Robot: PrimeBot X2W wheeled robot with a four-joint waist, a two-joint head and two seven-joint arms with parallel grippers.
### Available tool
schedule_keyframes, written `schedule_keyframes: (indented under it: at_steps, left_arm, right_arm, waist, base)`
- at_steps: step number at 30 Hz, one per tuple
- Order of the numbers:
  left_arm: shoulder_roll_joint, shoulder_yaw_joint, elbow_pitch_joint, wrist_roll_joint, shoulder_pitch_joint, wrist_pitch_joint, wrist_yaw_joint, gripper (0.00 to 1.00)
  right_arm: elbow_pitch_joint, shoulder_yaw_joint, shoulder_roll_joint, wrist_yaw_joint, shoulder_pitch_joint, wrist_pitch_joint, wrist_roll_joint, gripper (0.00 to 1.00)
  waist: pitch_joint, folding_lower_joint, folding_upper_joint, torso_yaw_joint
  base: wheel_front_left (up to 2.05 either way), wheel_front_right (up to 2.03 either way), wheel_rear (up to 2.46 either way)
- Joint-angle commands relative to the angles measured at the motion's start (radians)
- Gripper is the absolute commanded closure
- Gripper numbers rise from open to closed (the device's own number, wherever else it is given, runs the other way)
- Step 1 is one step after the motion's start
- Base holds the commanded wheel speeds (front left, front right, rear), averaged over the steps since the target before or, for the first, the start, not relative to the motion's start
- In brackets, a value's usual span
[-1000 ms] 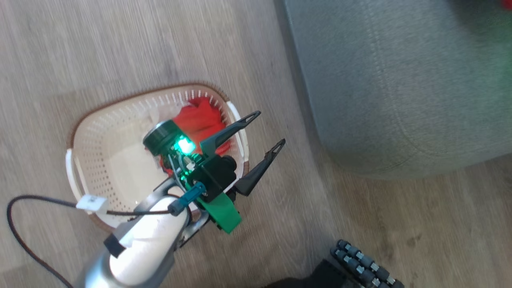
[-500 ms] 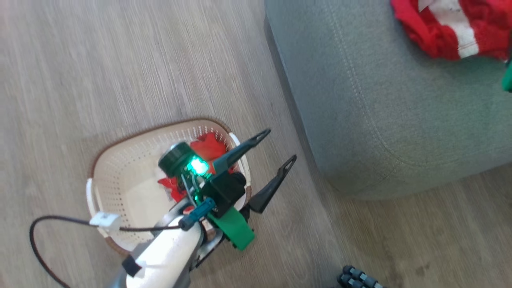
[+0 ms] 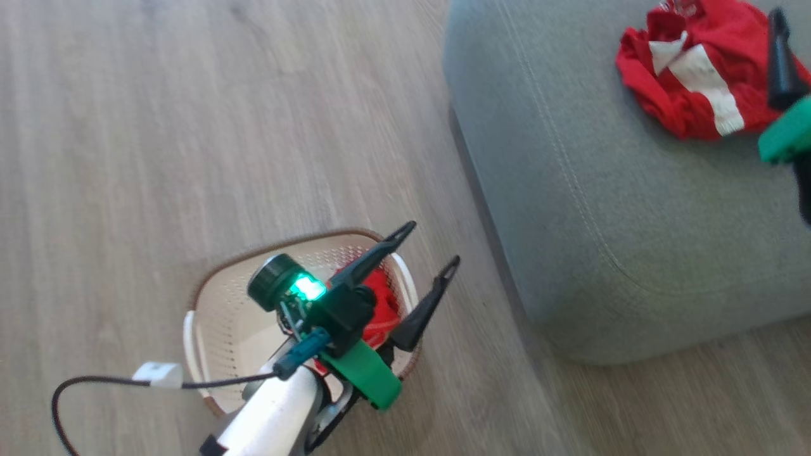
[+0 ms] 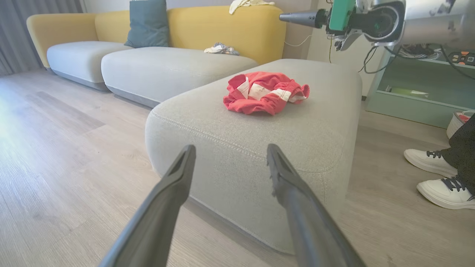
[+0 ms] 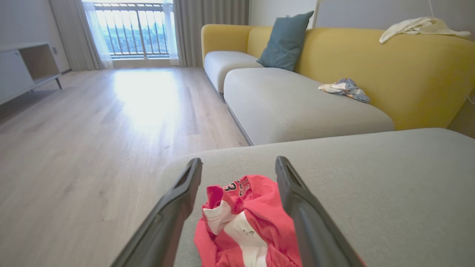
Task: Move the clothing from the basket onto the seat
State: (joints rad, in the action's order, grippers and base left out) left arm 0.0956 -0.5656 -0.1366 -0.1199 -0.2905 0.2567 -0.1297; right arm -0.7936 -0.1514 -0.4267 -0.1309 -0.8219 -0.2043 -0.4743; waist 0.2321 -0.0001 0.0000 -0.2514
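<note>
Head view, items as found.

- Small cream perforated plastic basket with brown rim (image 3: 225,316): stands on the pale wood-plank floor (image 3: 158,126), near the seat's corner and apart from it. It holds one bundle of bright red fabric clothing (image 3: 381,303), against the wall nearest the seat.
- Large grey upholstered seat with stitched seam (image 3: 570,190): carries a crumpled red garment with white panels (image 3: 687,95) on its top.
- Left gripper (image 3: 433,242): above the basket's seat-side rim, fingers spread wide with nothing between them. In the left wrist view they point at the seat's side.
- Right gripper (image 5: 238,161): in the right wrist view its fingers are spread wide and empty, and the red-and-white garment lies on the seat below them. The left wrist view shows this gripper raised above the seat, clear of the garment.
- Person's white laced shoes (image 4: 430,163): on the floor beside the seat, in the left wrist view.
</note>
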Motion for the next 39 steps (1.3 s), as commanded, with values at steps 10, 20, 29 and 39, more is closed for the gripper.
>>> schedule_keyframes:
  at_steps: [10, 20, 29, 39]
  left_arm:
    - [-0.037, 0.178, 0.070, 0.011, 0.051, 0.005, 0.022, 0.00]
    - [-0.045, 0.314, 0.118, 0.013, 0.099, 0.005, 0.095, 0.00]
    - [-0.045, 0.390, 0.136, -0.003, 0.143, 0.005, 0.184, 0.00]
    - [-0.045, 0.388, 0.083, 0.000, 0.167, 0.005, 0.224, 0.00]
  right_arm:
    - [0.417, -0.118, -0.072, 0.000, 0.285, -0.055, -0.191, 0.00]
    - [0.655, -0.128, 0.012, 0.000, 0.494, -0.057, -0.055, 0.00]
    - [0.661, -0.072, 0.159, 0.000, 0.628, -0.057, 0.057, 0.00]
    - [0.641, 0.027, 0.292, 0.000, 0.712, -0.057, 0.181, 0.00]
  waist:
    - [-0.111, 0.0001, 0.0000, 0.118]
    - [-0.149, 0.0001, 0.0000, 0.211]
    - [-0.151, 0.0001, 0.0000, 0.255]
    - [-0.147, 0.0001, 0.0000, 0.278]
  base:
    - [0.00, 0.00, 0.00]
    - [0.00, 0.00, 0.00]
    - [0.00, 0.00, 0.00]
    - [0.00, 0.00, 0.00]
